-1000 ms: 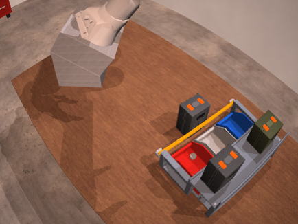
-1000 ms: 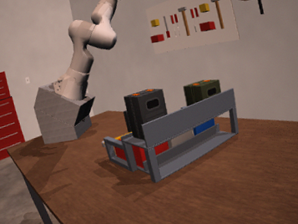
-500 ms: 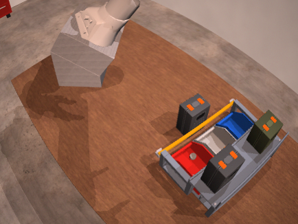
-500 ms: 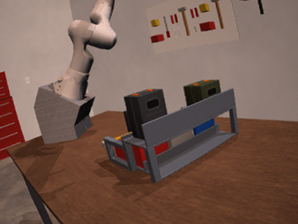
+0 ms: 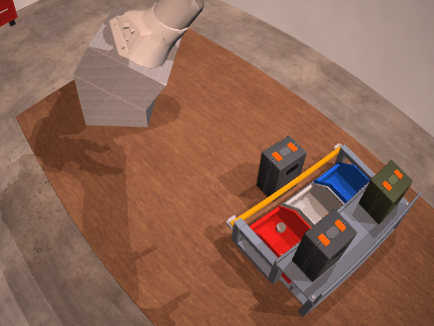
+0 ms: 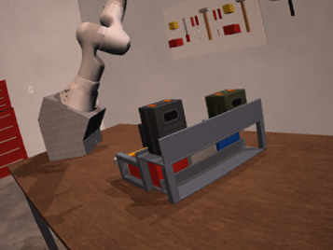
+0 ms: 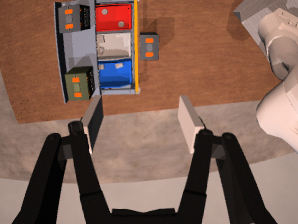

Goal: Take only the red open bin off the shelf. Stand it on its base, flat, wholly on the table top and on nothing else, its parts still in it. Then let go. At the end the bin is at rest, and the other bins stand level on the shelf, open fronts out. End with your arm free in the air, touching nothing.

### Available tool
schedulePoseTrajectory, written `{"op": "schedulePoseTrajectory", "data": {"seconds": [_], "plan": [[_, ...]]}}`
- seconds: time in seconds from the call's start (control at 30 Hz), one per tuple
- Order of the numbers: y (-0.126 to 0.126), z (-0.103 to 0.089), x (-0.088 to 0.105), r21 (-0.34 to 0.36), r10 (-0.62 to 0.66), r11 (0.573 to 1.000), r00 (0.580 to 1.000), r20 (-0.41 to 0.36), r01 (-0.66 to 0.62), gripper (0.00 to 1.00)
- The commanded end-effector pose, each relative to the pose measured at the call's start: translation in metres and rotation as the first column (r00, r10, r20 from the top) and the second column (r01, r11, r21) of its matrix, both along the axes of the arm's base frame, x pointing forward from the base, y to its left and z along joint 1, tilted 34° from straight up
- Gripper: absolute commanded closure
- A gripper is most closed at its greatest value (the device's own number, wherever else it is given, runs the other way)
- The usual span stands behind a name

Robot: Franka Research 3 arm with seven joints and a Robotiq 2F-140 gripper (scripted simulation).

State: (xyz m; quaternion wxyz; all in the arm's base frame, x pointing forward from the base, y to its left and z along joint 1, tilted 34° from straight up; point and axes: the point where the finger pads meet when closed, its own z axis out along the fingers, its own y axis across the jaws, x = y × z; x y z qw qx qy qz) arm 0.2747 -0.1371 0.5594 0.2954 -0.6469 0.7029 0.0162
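Observation:
The red bin (image 5: 270, 231) (image 6: 181, 164) (image 7: 114, 18) sits on the grey shelf (image 5: 354, 224) (image 6: 209, 134) (image 7: 81, 47), at the end of the row. Two small round parts show in it in the wrist view; the top view shows one. The white bin (image 5: 306, 200) (image 7: 114, 45) is beside it, and the blue bin (image 5: 343, 181) (image 6: 228, 142) (image 7: 115, 76) is at the other end. My gripper (image 7: 140, 106) is open with nothing between its fingers, high up and away from the shelf. In the exterior view it is partly cut off at the top edge.
A yellow bar (image 5: 287, 186) (image 7: 136, 55) runs along the bins' open fronts. A dark grey case (image 5: 282, 167) (image 7: 149, 46) stands on the table just outside it. Another dark case (image 5: 325, 245) (image 6: 165, 127) (image 7: 72, 18) and an olive case (image 5: 385, 192) (image 7: 80, 83) stand on the shelf behind the bins.

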Motion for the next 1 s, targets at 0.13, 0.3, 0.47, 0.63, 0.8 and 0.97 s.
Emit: {"op": "schedulePoseTrajectory", "data": {"seconds": [0.13, 0.3, 0.47, 0.63, 0.8, 0.97], "plan": [[-0.001, -0.001, 0.000, -0.013, 0.016, 1.000, 1.000, 0.010, -0.016, 0.43], [-0.001, -0.001, 0.000, -0.013, 0.016, 1.000, 1.000, 0.010, -0.016, 0.43], [0.011, -0.012, -0.036, -0.011, 0.014, 1.000, 1.000, 0.009, -0.014, 0.43], [0.014, -0.014, -0.045, -0.013, 0.016, 1.000, 1.000, 0.010, -0.016, 0.43], [0.014, -0.014, -0.045, -0.013, 0.016, 1.000, 1.000, 0.010, -0.016, 0.43], [0.013, -0.013, -0.042, -0.011, 0.012, 1.000, 1.000, 0.012, -0.012, 0.43]]}}
